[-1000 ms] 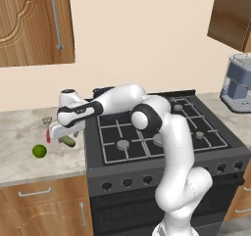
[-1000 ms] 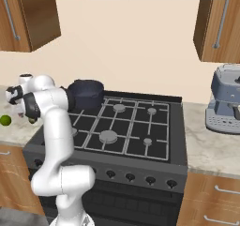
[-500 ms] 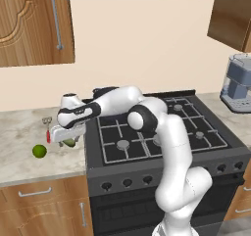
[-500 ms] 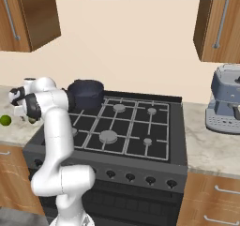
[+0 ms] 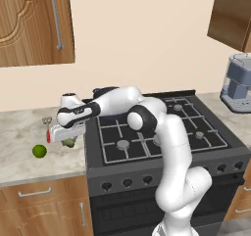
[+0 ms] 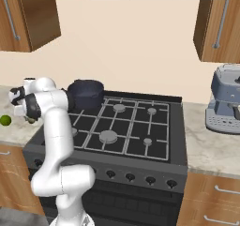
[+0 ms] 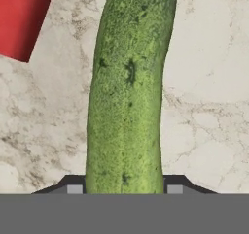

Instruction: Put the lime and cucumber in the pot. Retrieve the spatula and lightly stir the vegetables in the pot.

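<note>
The gripper [image 7: 124,189] is down at the marble counter [image 5: 22,154] left of the stove [image 5: 152,132], and in the hand view its 2 dark fingertips [image 7: 73,187] sit tight against either side of the cucumber [image 7: 129,92], which runs up between them and off the top edge, so its far end is cut off. The tips look closed onto the cucumber, though the lower part of each tip is hidden, and the cucumber lies against the marble with no visible gap beneath it. In the left base view the white hand covers almost all of the cucumber, leaving just a sliver of dark green [image 5: 68,143] under it. The spatula's red handle [image 7: 24,17] shows as a cropped corner at the upper left of the hand view; in the left base view a bit of red [image 5: 48,136] and the silver head [image 5: 47,120] peek out beside the hand. The lime [image 5: 39,151] rests alone on the counter, nearer and further left than the hand, apart from it. The pot [image 6: 85,94] stands on the far left burner; from the left base view the arm hides most of it, and its inside cannot be made out.
</note>
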{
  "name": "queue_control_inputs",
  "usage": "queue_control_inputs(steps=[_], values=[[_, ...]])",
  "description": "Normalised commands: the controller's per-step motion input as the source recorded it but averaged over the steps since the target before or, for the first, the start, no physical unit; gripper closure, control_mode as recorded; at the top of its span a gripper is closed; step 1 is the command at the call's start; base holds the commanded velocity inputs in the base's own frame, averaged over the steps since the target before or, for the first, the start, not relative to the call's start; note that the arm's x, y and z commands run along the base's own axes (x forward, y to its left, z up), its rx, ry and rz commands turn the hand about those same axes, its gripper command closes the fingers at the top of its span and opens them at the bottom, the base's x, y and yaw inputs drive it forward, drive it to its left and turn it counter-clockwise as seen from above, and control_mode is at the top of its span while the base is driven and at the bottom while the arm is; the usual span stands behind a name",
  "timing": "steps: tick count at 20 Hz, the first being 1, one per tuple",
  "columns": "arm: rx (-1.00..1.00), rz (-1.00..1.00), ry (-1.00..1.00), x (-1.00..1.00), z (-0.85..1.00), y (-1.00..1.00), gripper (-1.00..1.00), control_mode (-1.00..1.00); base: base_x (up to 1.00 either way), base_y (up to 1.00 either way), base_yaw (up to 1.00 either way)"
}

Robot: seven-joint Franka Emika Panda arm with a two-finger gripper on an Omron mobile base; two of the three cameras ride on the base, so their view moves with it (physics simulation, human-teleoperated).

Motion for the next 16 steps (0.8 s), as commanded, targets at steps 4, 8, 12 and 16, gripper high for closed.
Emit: queue_control_inputs(steps=[4,8,12,16], values=[[0.00,-0.01,-0.14,-0.15,-0.04,-0.09,1.00,-1.00,0.00,0.00,0.00],[0.00,-0.16,-0.19,-0.25,0.01,-0.59,1.00,-1.00,0.00,0.00,0.00],[0.05,-0.17,-0.09,-0.11,0.08,-0.76,1.00,-1.00,0.00,0.00,0.00],[0.04,-0.04,0.06,0.00,0.85,-0.39,1.00,-1.00,0.00,0.00,0.00]])
